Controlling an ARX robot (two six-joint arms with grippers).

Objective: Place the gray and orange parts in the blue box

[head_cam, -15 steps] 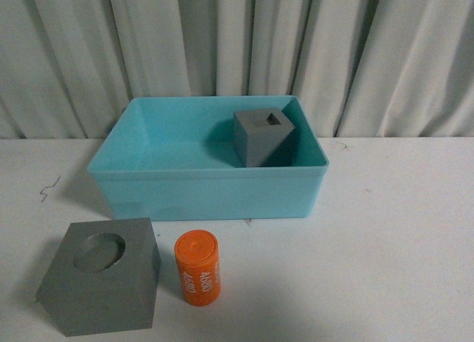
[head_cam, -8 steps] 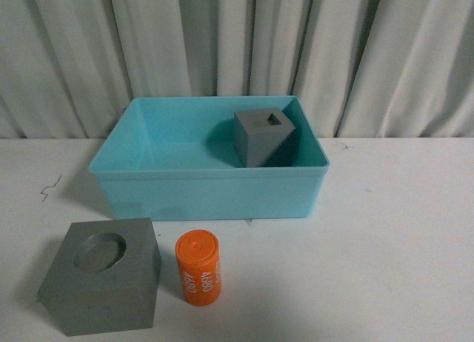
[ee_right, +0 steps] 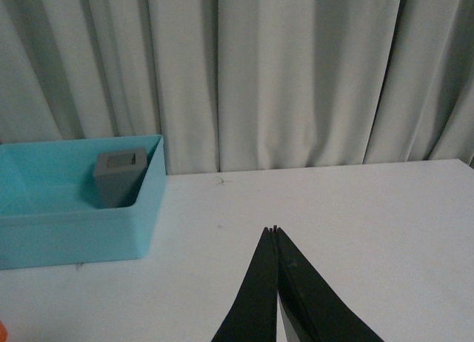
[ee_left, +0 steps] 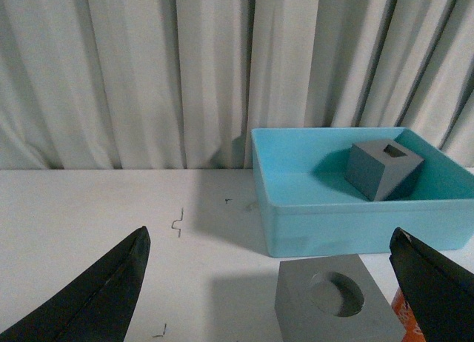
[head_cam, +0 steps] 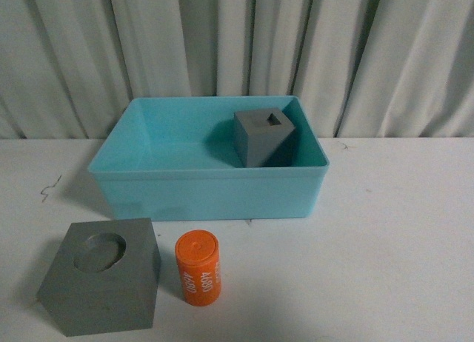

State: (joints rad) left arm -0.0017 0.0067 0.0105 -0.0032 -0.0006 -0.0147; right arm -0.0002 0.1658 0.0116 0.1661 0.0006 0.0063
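On the white surface (head_cam: pixel 385 246) before the light blue plastic box (head_cam: pixel 207 198) lay the matte gray round-recessed cube (head_cam: pixel 104 283) and the orange cylinder (head_cam: pixel 198 269); the gray square-holed cube (head_cam: pixel 263 138) sat inside. The left gripper (ee_left: pixel 268 242) was spread, the right gripper (ee_right: pixel 275 229) pressed together. The next move probably called for grasping the recessed cube.

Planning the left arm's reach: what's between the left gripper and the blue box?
Left wrist view: the gray block with the round recess stands between the left gripper and the blue box.
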